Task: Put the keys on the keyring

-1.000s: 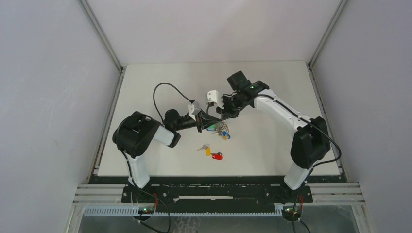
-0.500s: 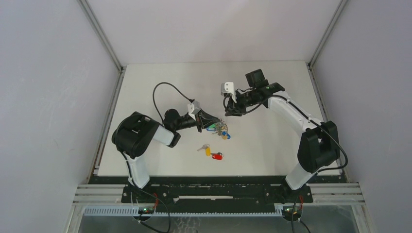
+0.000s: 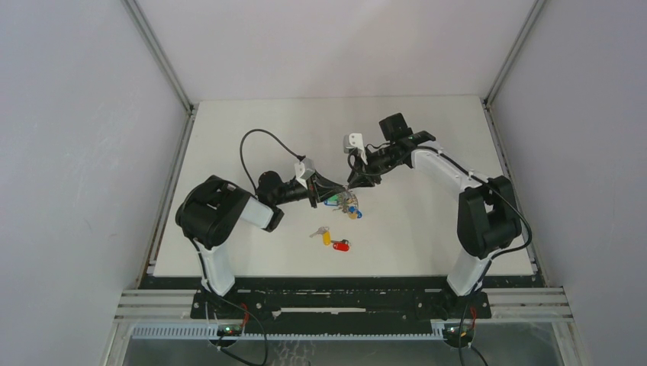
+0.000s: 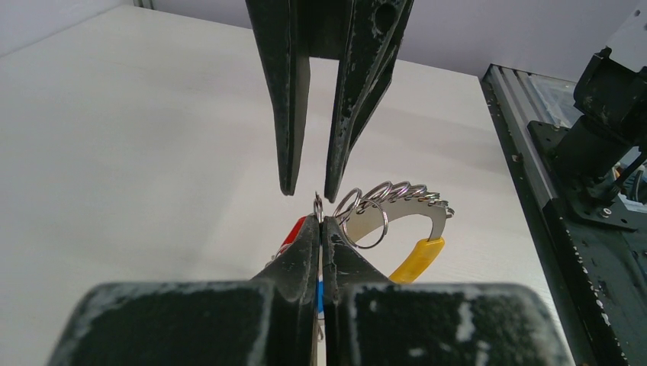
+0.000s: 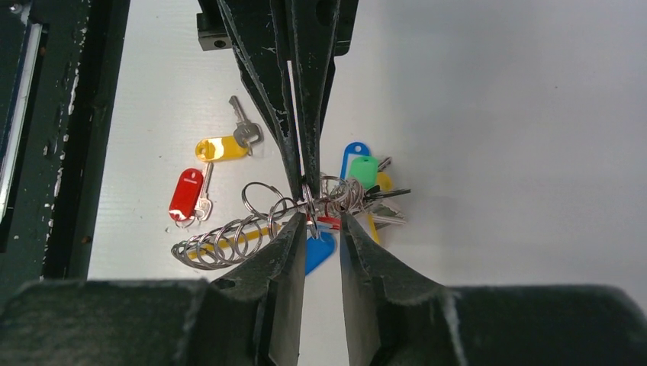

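The keyring (image 3: 349, 204) is a silver ring bunch with blue and green tags and a yellow-ended curved band (image 4: 416, 258). My left gripper (image 3: 328, 194) is shut on one of its small rings (image 4: 318, 206), as the left wrist view shows (image 4: 320, 221). My right gripper (image 3: 353, 181) is open, its fingertips straddling that ring just opposite the left tips (image 5: 322, 221). The band's stacked rings (image 5: 221, 240) lie to the left in the right wrist view. Two loose keys lie on the table: one with a yellow tag (image 3: 326, 236) (image 5: 221, 147), one with a red tag (image 3: 341, 245) (image 5: 187, 194).
The white table (image 3: 427, 229) is walled by white panels on three sides. A black cable (image 3: 248, 149) loops above the left arm. The arm bases and a black rail (image 3: 343, 297) run along the near edge.
My right wrist swung right and away from the keyring, then came back down with its fingers over it. The left gripper and the loose keys have not moved.
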Motion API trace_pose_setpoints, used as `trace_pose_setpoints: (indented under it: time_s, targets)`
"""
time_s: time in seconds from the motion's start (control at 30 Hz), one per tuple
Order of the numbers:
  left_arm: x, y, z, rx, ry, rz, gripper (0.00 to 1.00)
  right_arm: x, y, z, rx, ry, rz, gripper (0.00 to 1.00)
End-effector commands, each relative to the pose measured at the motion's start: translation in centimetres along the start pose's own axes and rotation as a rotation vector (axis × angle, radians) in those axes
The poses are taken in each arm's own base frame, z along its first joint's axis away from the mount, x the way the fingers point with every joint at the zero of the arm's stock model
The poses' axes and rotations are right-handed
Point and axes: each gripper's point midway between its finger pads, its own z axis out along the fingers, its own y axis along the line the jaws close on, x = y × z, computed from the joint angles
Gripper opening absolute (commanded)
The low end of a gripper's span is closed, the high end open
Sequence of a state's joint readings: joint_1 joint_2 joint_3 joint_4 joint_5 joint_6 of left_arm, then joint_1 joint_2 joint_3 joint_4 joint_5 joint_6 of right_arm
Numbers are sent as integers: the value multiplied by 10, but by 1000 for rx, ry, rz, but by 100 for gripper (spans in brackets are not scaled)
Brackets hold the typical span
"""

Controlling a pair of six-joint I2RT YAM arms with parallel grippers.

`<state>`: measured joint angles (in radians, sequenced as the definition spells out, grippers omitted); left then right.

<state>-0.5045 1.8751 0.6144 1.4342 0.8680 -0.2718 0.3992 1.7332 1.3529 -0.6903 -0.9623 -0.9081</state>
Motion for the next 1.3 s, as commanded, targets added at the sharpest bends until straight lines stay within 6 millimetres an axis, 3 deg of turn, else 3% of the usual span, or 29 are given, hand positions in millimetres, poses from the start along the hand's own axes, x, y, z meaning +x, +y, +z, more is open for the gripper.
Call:
trace_pose_setpoints:
  time_s: [0.0, 0.27, 0.47, 0.67, 0.97, 1.27]
  targets:
    - [-42, -4, 6, 25, -88, 92, 0, -8, 0, 2, -31, -59, -37, 22]
    - [-51, -7, 7, 33, -101, 93, 0, -7, 4, 5, -68, -89, -25, 15]
    - [-59, -6, 8, 32, -116, 92, 0, -5, 7, 4, -99, -118, -4, 1]
    - [-53, -4, 9, 35, -106, 64, 0, -4, 10, -1, -95, -110, 11, 0]
    - [-41, -4, 6, 25, -85, 64, 26, -10, 8, -5, 22, 83, -34, 0]
    - [-33, -2, 4, 15, -72, 85, 30, -14, 4, 0, 63, 322, -80, 0]
